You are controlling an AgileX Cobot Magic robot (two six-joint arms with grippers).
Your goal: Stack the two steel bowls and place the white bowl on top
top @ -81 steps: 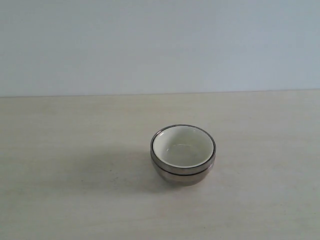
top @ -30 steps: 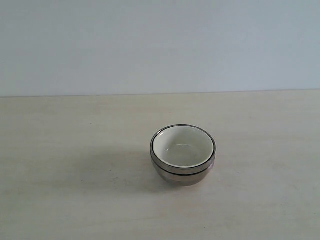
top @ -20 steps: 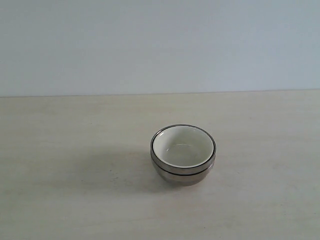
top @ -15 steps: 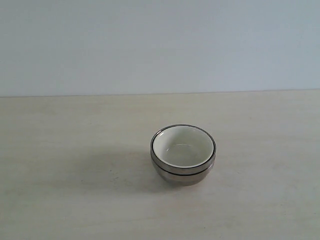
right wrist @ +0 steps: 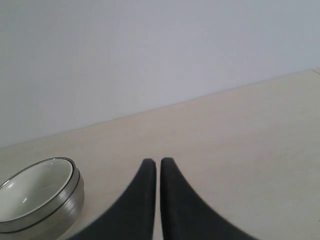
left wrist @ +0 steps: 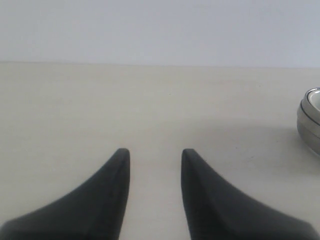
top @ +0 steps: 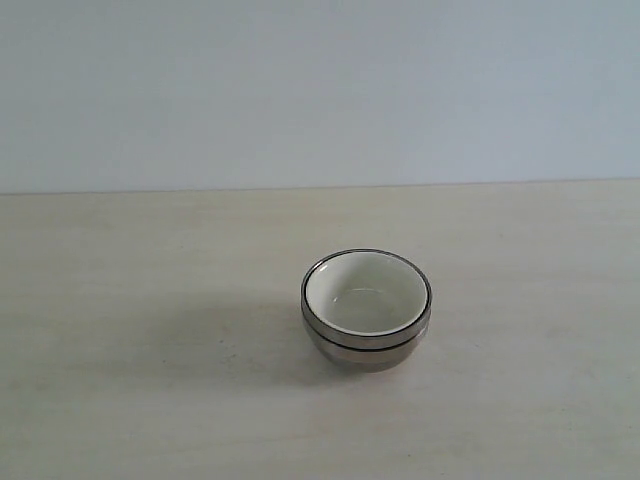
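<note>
The two steel bowls (top: 366, 345) stand nested on the pale table, near its middle. The white bowl (top: 366, 292) rests inside them, only its cream inside showing. The same stack appears as steel bowls (left wrist: 311, 122) at the edge of the left wrist view and steel bowls (right wrist: 70, 202) holding the white bowl (right wrist: 35, 192) in the right wrist view. My left gripper (left wrist: 152, 152) is open over bare table, well away from the stack. My right gripper (right wrist: 157, 162) is shut on nothing, beside the stack and apart from it. Neither gripper shows in the exterior view.
The pale wooden table (top: 150, 300) stretches around the stack, and a plain light wall (top: 320, 90) rises behind its far edge.
</note>
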